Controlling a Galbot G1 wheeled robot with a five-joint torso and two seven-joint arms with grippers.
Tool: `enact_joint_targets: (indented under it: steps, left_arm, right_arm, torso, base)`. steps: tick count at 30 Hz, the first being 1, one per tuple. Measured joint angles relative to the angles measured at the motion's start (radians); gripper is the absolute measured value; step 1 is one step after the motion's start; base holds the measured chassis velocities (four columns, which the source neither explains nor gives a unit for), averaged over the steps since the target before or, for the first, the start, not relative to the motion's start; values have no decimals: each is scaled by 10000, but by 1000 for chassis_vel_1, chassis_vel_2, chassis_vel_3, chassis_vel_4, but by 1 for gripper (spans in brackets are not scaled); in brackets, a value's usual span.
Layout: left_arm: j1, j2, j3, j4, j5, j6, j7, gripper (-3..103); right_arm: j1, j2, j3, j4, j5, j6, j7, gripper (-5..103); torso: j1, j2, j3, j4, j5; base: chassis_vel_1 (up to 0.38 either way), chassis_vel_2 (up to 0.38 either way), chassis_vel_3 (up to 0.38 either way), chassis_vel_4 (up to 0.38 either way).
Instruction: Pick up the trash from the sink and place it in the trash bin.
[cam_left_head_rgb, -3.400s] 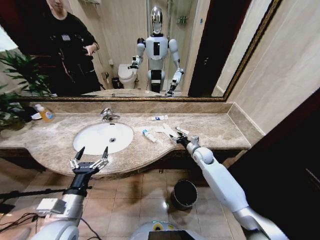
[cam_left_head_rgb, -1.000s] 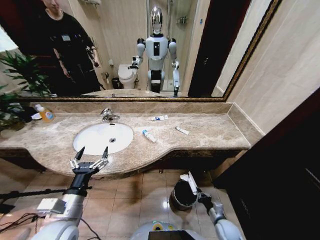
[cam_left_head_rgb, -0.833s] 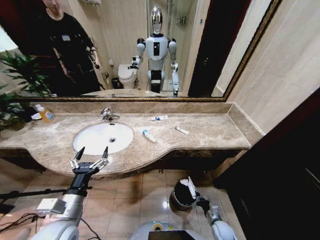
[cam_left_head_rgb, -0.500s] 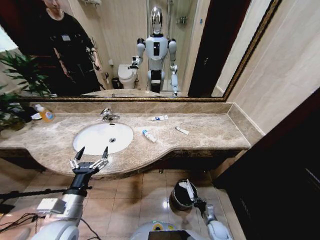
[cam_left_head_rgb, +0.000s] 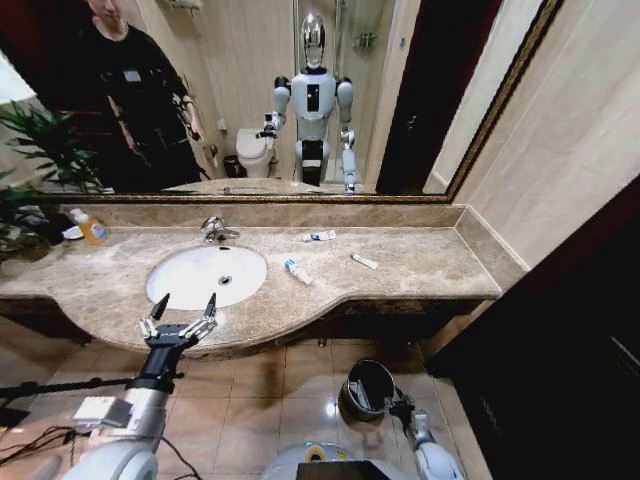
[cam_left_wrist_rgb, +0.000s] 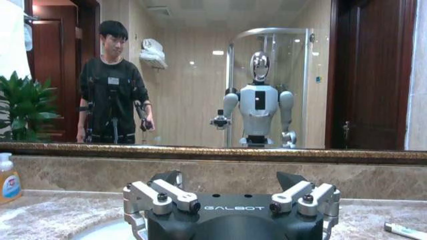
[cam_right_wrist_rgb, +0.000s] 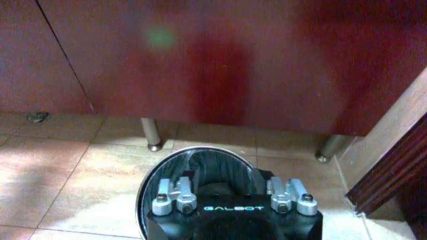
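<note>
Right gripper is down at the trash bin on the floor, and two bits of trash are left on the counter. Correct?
Not quite: the head view shows three on the counter, tubes and. The right gripper is at the trash bin.

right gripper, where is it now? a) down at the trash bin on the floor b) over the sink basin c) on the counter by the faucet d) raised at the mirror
a: the right gripper sits low at the rim of the trash bin on the floor tiles, and the right wrist view shows the bin right behind the gripper.

"GALBOT" on left tool, right tool
</note>
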Motion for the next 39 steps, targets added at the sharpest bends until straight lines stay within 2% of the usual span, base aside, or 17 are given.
enact_joint_targets:
  steps: [3,4,7,9,11,16,20,27,28,30,32,34,36,39]
  left_arm:
    - [0,0,0,0,0,0,0,100]
    - [0,0,0,0,0,0,0,100]
    - [0,0,1,0,0,0,0,100]
    - [0,0,0,0,0,0,0,100]
    - [0,0,0,0,0,0,0,100]
    - [0,0,0,0,0,0,0,100]
    - [0,0,1,0,0,0,0,100]
    - [0,0,1,0,0,0,1,100]
    - [0,0,1,0,0,0,1,100]
    - [0,1,0,0,0,0,0,100]
    - [0,0,1,0,0,0,2,100]
    - [0,0,1,0,0,0,0,100]
    - [0,0,0,0,0,0,0,100]
    - [0,-1,0,0,0,0,0,100]
  right_arm:
    - [-73,-2,0,107,29,7,6,71]
    - [-73,-2,0,107,29,7,6,71]
    - [-127,12,-3,215,54,6,6,86]
    - [-139,15,-3,237,58,6,6,86]
    - [-171,22,-4,297,70,-9,6,96]
    - [-260,23,-5,512,82,-69,-1,100]
    - [-592,-67,-9,1355,338,-221,3,100]
    - [-2105,-820,42,4813,1370,-642,510,100]
    - [-2105,-820,42,4813,1370,-642,510,100]
    - [-2842,-1122,242,6610,1830,-910,819,100]
    - [-3068,-1222,319,7273,1927,-1004,908,100]
    - [-3390,-1417,430,8761,2021,-1311,1010,100]
    - [-3405,-1446,436,9008,2024,-1397,1022,100]
    - [-3027,-1619,254,10370,2034,-2259,1105,100]
  torso:
    - [0,0,0,0,-1]
    - [0,0,0,0,-1]
    - [0,0,0,0,0]
    - [0,0,0,0,0]
    - [0,0,0,0,0]
    - [0,0,0,0,0]
    - [0,0,0,0,2]
    - [0,0,0,0,-1]
    - [0,0,0,0,-1]
    - [-1,0,0,-1,2]
    - [-2,1,-1,0,-4]
    - [-2,1,-1,0,-2]
    - [-2,1,0,-1,-2]
    - [-2,1,0,0,-1]
  base:
    - [0,0,0,0]
    - [0,0,0,0]
    - [0,0,0,0]
    - [0,0,0,0]
    - [0,0,0,0]
    - [0,0,0,0]
    - [0,0,0,0]
    - [0,0,0,0]
    - [0,0,0,0]
    - [0,0,0,0]
    - [0,0,0,0]
    - [0,0,0,0]
    - [0,0,0,0]
    - [0,0,0,0]
